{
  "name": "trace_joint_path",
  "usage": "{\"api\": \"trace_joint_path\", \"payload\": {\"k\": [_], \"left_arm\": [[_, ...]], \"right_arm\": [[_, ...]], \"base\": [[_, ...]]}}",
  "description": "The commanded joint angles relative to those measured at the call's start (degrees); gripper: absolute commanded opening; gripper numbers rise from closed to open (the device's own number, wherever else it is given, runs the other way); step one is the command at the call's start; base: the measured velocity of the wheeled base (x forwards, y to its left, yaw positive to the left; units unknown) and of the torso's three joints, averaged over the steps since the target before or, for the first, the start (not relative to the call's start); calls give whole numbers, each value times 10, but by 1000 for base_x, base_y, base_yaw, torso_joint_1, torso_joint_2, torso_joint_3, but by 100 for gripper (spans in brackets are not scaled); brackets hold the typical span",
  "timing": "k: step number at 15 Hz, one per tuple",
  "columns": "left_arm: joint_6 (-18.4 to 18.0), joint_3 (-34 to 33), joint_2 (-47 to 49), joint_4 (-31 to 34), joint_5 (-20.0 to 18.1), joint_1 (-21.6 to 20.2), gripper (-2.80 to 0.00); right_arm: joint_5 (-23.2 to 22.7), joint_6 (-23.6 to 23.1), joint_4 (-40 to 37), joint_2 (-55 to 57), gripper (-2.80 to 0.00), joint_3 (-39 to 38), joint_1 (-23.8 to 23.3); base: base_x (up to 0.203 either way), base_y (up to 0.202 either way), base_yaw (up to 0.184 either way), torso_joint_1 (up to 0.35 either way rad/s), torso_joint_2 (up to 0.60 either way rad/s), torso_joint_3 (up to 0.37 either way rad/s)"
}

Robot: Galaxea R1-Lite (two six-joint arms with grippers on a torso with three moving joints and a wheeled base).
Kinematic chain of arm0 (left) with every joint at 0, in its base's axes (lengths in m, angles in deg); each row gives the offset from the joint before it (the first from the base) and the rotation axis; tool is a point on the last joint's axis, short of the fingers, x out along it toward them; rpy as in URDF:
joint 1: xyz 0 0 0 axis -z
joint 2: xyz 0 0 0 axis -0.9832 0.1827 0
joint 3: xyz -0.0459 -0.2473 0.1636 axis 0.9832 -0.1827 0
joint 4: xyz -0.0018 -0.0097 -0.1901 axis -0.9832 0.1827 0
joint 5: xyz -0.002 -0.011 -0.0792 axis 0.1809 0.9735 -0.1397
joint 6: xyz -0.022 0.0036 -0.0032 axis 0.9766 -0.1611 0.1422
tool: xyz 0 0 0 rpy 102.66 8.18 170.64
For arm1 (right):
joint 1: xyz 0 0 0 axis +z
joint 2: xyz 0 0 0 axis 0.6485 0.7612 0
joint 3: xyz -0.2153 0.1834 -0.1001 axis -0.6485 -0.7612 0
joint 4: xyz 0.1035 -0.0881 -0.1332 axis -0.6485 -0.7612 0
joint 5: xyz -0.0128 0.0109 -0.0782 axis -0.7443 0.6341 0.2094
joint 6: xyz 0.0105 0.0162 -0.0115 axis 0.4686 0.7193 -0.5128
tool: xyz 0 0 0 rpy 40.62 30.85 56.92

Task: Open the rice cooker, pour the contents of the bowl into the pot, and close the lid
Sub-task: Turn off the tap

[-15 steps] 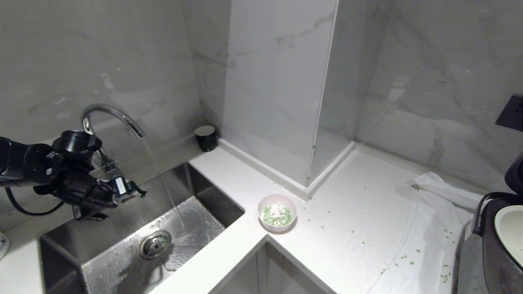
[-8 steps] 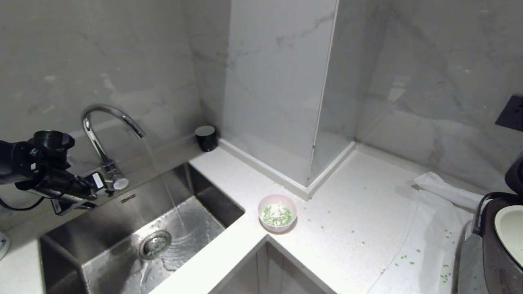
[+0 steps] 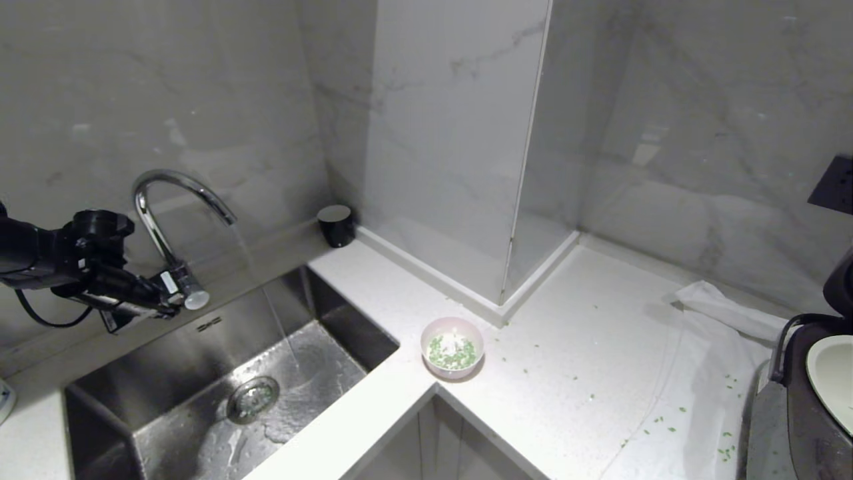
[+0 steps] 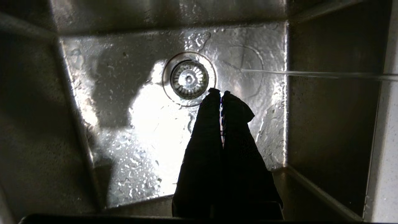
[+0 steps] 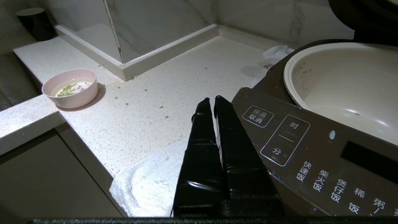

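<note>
The pale pink bowl (image 3: 452,347) (image 5: 71,88) stands on the white counter near the sink's corner, with the contents (image 3: 453,354), chopped green bits, inside. At the far right the rice cooker (image 3: 816,427) (image 5: 311,146) stands with its lid (image 3: 841,280) raised and its white pot (image 3: 833,377) (image 5: 345,84) exposed. My left gripper (image 3: 166,303) (image 4: 220,92) is shut and empty, above the sink's back left, beside the tap's handle. My right gripper (image 5: 210,100) is shut and empty, beside the cooker's button panel.
Water runs from the curved tap (image 3: 180,183) into the steel sink (image 3: 120,400), near the drain (image 4: 189,79). A black cup (image 3: 335,225) stands at the back. A white cloth (image 3: 706,373) lies under the cooker. Green bits are scattered over the counter and cloth.
My left gripper has shut and drawn back leftward from over the sink to beside the tap handle. Water keeps running. Bowl and cooker have not moved.
</note>
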State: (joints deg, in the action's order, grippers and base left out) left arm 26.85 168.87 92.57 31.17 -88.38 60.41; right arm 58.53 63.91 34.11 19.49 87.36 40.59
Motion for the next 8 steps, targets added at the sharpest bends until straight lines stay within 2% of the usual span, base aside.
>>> {"api": "trace_joint_path", "payload": {"k": [1,8], "left_arm": [[2,37,37,2,1,-1,-280],[1,90,62,2,12,-10,-280]], "right_arm": [[0,0,0,0,-280,-1,0],[0,0,0,0,-280,0,0]], "base": [[0,0,0,0,0,0],[0,0,0,0,0,0]]}}
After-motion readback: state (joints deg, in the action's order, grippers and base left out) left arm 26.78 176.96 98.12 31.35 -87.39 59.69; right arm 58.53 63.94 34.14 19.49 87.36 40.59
